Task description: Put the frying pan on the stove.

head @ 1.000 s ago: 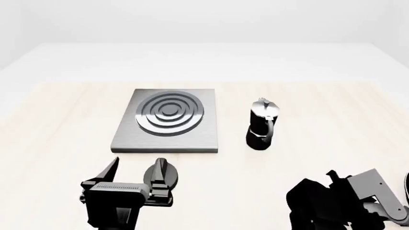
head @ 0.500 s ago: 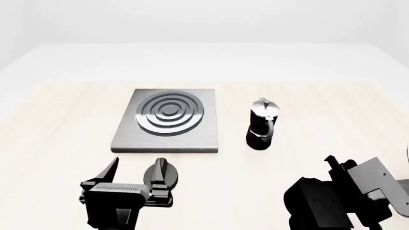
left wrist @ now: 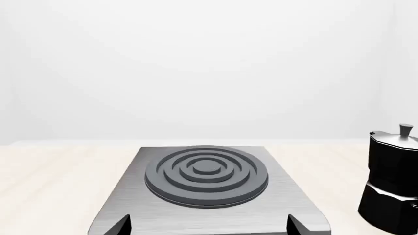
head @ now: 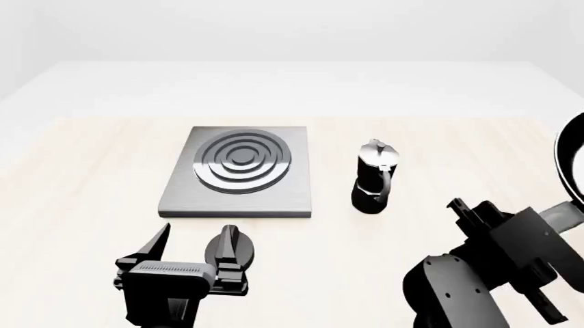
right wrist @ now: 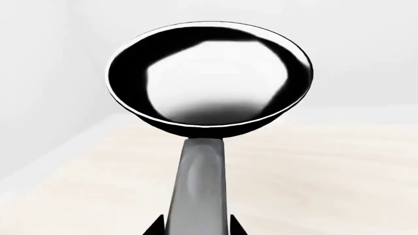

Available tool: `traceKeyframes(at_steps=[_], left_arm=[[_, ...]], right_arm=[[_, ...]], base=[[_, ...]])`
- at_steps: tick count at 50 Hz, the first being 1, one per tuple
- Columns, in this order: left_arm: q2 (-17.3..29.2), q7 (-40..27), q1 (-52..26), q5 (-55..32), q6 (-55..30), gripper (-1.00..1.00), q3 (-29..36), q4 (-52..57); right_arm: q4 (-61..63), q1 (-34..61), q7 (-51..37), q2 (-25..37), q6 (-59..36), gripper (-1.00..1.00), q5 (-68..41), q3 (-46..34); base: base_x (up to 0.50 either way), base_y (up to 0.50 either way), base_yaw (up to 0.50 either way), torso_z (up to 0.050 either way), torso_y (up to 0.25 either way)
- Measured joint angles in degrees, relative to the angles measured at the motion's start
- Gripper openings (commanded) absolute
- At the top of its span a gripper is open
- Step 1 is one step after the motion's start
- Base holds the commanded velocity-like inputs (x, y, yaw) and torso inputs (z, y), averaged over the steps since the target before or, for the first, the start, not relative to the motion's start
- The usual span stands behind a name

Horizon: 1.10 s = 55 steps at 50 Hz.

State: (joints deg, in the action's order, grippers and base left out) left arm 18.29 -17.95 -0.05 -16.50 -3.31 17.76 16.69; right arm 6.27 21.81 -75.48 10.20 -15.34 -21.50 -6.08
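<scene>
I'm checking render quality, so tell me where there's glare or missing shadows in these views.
Right wrist view: a big white reflection washes out the frying pan bowl. Head view: flat, even light, the moka pot casting almost no shadow on the table. Left wrist view: sharp, the stove rings softly shaded.

A black-and-silver moka pot (head: 374,176) is seen standing upright on a pale wooden table (head: 82,178), with its lid knob on top. A small black round knob (head: 230,247) is set on the table's near part, well apart from the pot.
</scene>
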Motion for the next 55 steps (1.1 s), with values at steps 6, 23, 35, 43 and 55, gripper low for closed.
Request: traceKeyframes(at_steps=[6,23,35,43,55], left_arm=[[0.10,-0.18,-0.12,0.11,-0.25,1.00,0.24,0.37],[0.25,-0.62,-0.16,0.17,-0.18,1.00,0.50,0.21],[0.49,-0.78,-0.22,0.08,-0.10,1.00,0.59,0.05],[0.66,-0.89,-0.45,0.17,-0.29,1.00,0.81,0.06],[0.79,-1.05,-0.66,0.28,-0.30,1.00,1.12,0.00]], right_arm=[[1.15,0.06,2.16,0.83,0.42,-1.00,-0.27,-1.35],[5.56,-0.87,9.06,3.56,2.99,-1.00,-2.06,-4.70],[7.16,-1.55,14.63,5.07,5.01,-1.00,-4.18,-7.06],[9.18,-1.91,18.18,6.26,5.19,-1.00,-6.51,-8.65],[12.51,-2.28,22.11,8.12,4.01,-1.00,-9.35,-11.06]], base=[[0.00,0.00,0.00,0.000,0.002],[0.00,0.00,0.00,0.001,0.002],[0.00,0.00,0.00,0.000,0.002],[0.00,0.00,0.00,0.000,0.001],[0.00,0.00,0.00,0.001,0.002]])
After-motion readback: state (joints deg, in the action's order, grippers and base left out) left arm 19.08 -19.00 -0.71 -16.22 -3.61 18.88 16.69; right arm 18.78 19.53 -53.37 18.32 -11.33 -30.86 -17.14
